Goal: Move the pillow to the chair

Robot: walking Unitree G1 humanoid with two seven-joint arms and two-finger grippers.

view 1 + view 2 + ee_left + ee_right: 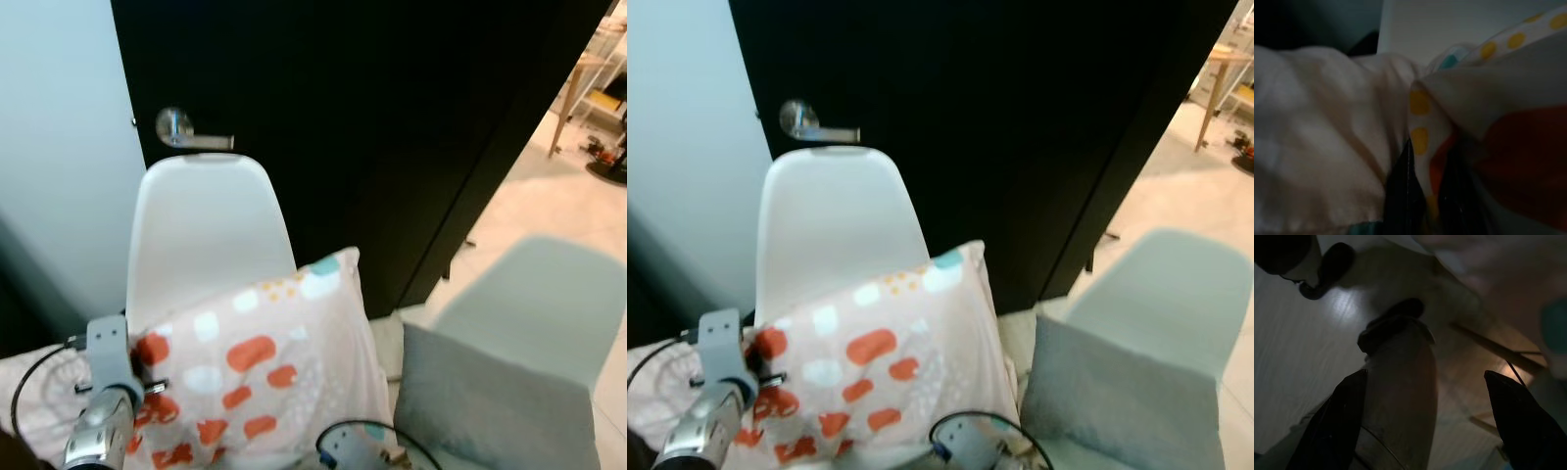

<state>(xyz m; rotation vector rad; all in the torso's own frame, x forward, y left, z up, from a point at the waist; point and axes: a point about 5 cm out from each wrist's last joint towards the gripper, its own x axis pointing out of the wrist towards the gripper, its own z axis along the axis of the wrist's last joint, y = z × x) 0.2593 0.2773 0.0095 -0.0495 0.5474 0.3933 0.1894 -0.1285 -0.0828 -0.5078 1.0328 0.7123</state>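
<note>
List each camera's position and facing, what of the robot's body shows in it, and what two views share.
Left eye view: on the head, looking forward and down at the white chair, the patterned pillow and the black door; the left arm shows.
Right eye view: same head, same scene, plus the grey chair.
Left wrist view: along the left end effector, shut on pillow fabric.
Right wrist view: along the open right end effector, facing down at the floor.
Shared: both eye views show the door handle.
</note>
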